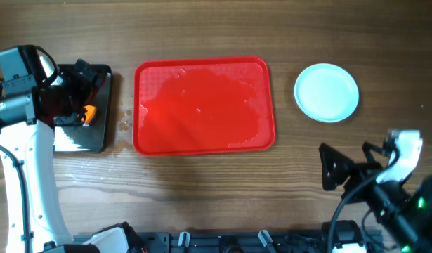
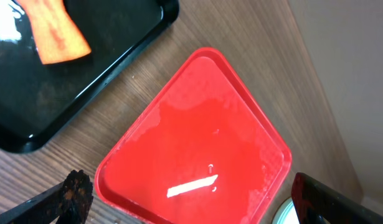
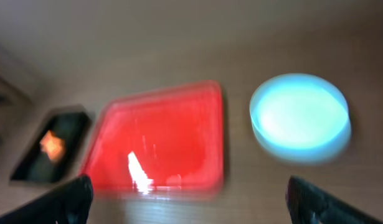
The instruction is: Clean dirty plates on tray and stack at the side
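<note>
Both claws gape wide, holding nothing: left gripper (image 2: 191, 194) over by the black tray (image 1: 89, 138), right gripper (image 3: 188, 190) high at the near right. Beyond them the red tray (image 1: 201, 105) sits bare, plates (image 1: 326, 92) stacked off its right side. Looks finished to me; only parking the arms is left.

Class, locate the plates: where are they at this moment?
In the overhead view the plates sit on the wooden table, just beyond the red tray on its right-hand short edge, apart from it.
</note>
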`<control>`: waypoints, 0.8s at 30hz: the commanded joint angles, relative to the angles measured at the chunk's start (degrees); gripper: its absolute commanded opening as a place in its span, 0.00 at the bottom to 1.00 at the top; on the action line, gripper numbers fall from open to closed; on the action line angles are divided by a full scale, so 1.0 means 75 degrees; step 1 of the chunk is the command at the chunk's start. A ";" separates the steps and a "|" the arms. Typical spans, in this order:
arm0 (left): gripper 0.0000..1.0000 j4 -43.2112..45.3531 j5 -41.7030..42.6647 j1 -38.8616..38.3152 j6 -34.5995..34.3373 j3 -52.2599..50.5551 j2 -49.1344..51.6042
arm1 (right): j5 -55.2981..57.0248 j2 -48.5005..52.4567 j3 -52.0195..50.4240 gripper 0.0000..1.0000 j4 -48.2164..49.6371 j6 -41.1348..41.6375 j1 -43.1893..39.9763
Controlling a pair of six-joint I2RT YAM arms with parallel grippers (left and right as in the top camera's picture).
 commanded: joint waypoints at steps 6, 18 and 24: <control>1.00 0.0015 0.0087 -0.0015 -0.0047 -0.0015 -0.0067 | -0.0536 -0.3652 -0.6723 1.00 0.7073 -0.0921 -0.0565; 1.00 0.0015 0.0090 -0.0015 -0.0047 -0.0015 -0.0067 | 0.1279 -0.3663 -0.8224 1.00 0.7600 -0.2084 -0.0597; 1.00 0.0015 0.0087 -0.0015 -0.0047 -0.0015 -0.0067 | 0.1271 -0.3654 -0.8224 1.00 0.7606 -0.2090 -0.0597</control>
